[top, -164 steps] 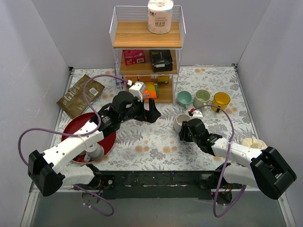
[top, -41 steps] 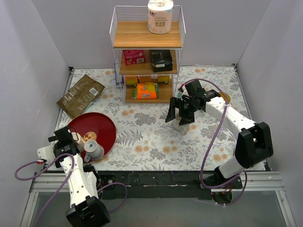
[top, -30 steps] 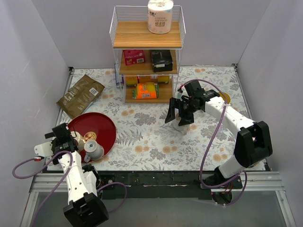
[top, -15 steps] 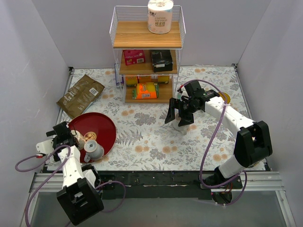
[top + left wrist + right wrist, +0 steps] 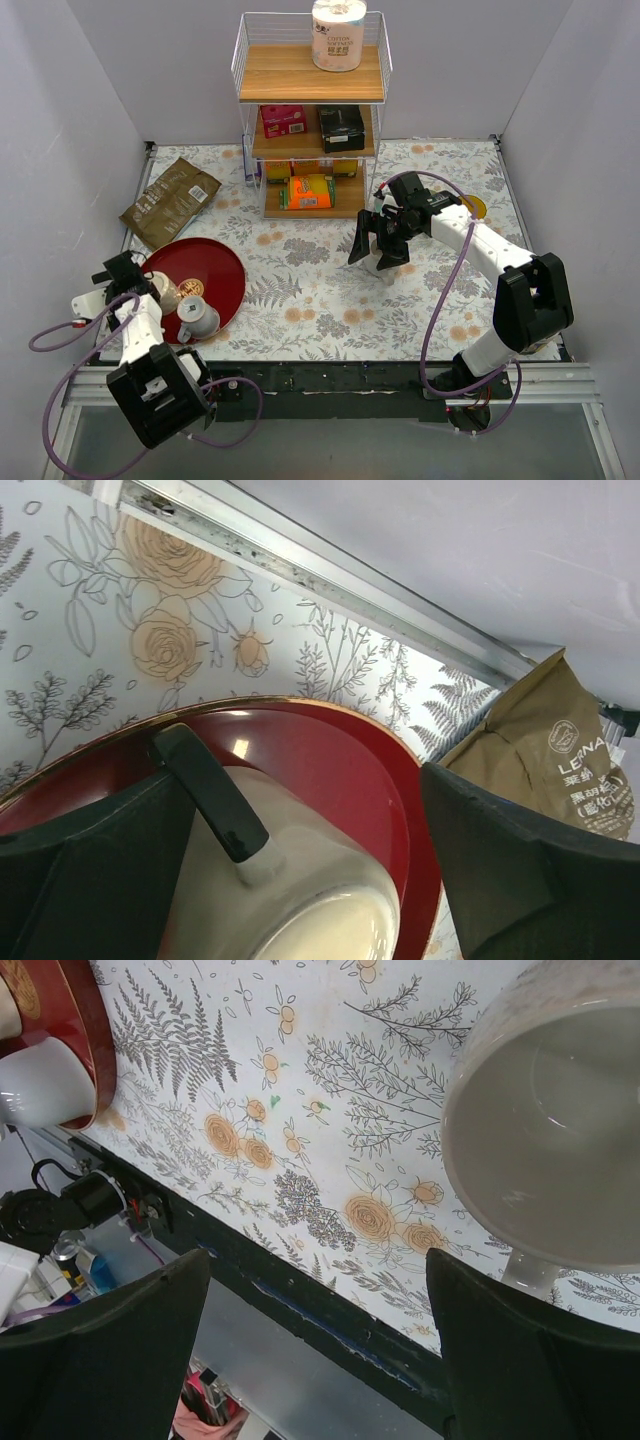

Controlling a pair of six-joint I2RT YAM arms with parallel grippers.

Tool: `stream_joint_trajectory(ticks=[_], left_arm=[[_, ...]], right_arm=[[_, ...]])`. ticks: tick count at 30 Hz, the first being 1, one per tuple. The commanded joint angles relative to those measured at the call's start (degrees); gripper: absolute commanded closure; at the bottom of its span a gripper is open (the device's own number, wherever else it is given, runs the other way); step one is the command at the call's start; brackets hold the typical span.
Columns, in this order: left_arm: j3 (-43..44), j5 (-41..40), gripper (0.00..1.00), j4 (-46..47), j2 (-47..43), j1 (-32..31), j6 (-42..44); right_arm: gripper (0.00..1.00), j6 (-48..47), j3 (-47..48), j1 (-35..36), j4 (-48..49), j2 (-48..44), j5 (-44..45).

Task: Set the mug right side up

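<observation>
Right end effector (image 5: 378, 252): jaws spread wide, nothing clamped, hung just above the mug.
Left end effector (image 5: 122, 270): jaws likewise apart, nothing seen clamped, well to the front-left of the shelf rack (image 5: 312, 110).
Mug (image 5: 548, 1130): stood on the worktop (image 5: 300, 290) in front of the rack, toward its right side. Its mouth is shown open to the wrist camera, so it is judged already upright.
Handling: glazed ceramic, judged stiff, fairly heavy, slippery and easily chipped.
Hold: the wall pinched across the rim is judged best, or else the handle (image 5: 528, 1272).

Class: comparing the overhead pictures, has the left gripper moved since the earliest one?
Yes. The left gripper has pulled back from the foot of the shelf to the left edge of the red tray.
</observation>
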Motion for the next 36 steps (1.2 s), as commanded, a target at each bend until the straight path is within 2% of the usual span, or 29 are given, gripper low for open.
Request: stream_joint_trajectory(ticks=[1, 3, 10, 19, 25, 30, 36], left_arm=[[4.6, 2.6, 0.14, 1.3, 2.0, 1.1, -44.1], [7.3, 4.7, 0.20, -0.4, 3.3, 1.2, -44.3], [13.6, 8.0, 0.28, -7.5, 7.8, 1.2, -45.4], [17.6, 11.5, 0.30, -14.3, 12.8, 1.3, -44.3], [24.1, 13.9, 0.30, -20.2, 19.7, 2.0, -42.4], [30.9, 17.3, 0.43, -27.2, 26.2, 2.2, -41.0], [30.8, 19.1, 0.44, -26.9, 28.7, 2.2, -40.0]], right_arm=[[0.05, -1.0, -0.4, 0.3, 0.5, 0.4, -1.4], [0.05, -1.0, -0.6, 0.3, 0.7, 0.4, -1.5], [0.05, -1.2, -1.0, 0.3, 1.2, 0.5, -1.9], [0.05, -1.4, -2.2, 0.4, 1.9, 0.5, -2.7], [0.05, -1.4, -2.8, 0.3, 2.3, 0.7, -3.0], [0.05, -1.3, -2.9, 0.4, 2.5, 1.0, -3.3], [0.06, -1.2, -2.9, 0.4, 2.6, 1.1, -3.2]])
